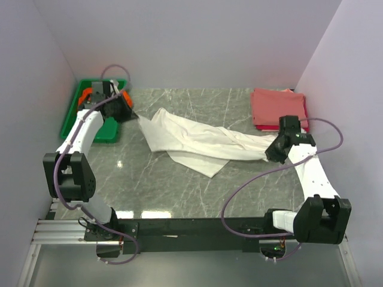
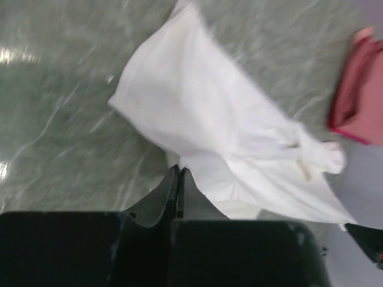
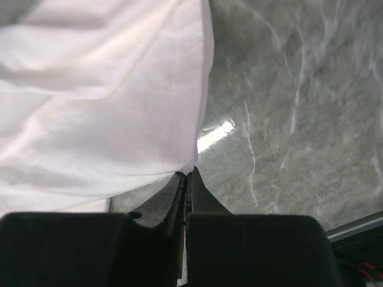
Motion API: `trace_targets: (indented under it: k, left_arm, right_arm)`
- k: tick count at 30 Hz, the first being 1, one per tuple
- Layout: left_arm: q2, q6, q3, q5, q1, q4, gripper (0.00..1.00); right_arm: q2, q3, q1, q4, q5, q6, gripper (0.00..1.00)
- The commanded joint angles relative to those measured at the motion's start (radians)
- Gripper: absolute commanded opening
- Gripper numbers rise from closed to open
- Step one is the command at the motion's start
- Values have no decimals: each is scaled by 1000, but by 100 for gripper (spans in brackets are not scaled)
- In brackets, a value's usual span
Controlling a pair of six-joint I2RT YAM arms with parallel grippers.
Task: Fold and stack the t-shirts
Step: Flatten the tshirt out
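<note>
A white t-shirt [image 1: 197, 140] is stretched across the marble table between both arms, its middle sagging onto the table. My left gripper [image 1: 136, 117] is shut on the white t-shirt's left end; in the left wrist view the gripper [image 2: 178, 170] pinches cloth [image 2: 227, 125]. My right gripper [image 1: 269, 156] is shut on the shirt's right end; in the right wrist view the gripper [image 3: 188, 172] pinches a corner of the cloth [image 3: 108, 101]. A folded stack of salmon-pink and red t-shirts [image 1: 279, 109] lies at the back right, also in the left wrist view [image 2: 359, 95].
A green tray [image 1: 90, 113] sits at the back left, under the left arm. Side walls close in on both sides. The marble table [image 1: 179, 185] runs to the black rail at the front.
</note>
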Motion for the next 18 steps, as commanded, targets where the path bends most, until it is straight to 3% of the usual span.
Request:
trace_targets:
  k: [1, 14, 18]
  left_arm:
    - [-31, -146, 131, 120, 50, 69, 0]
    - [-36, -437, 640, 129, 164, 277, 0]
    - [-97, -481, 694, 135, 187, 334, 0]
  right_arm:
    - [-4, 162, -9, -92, 45, -64, 0]
    - [114, 867, -9, -230, 25, -154, 0]
    - [73, 957, -9, -203, 28, -181, 0]
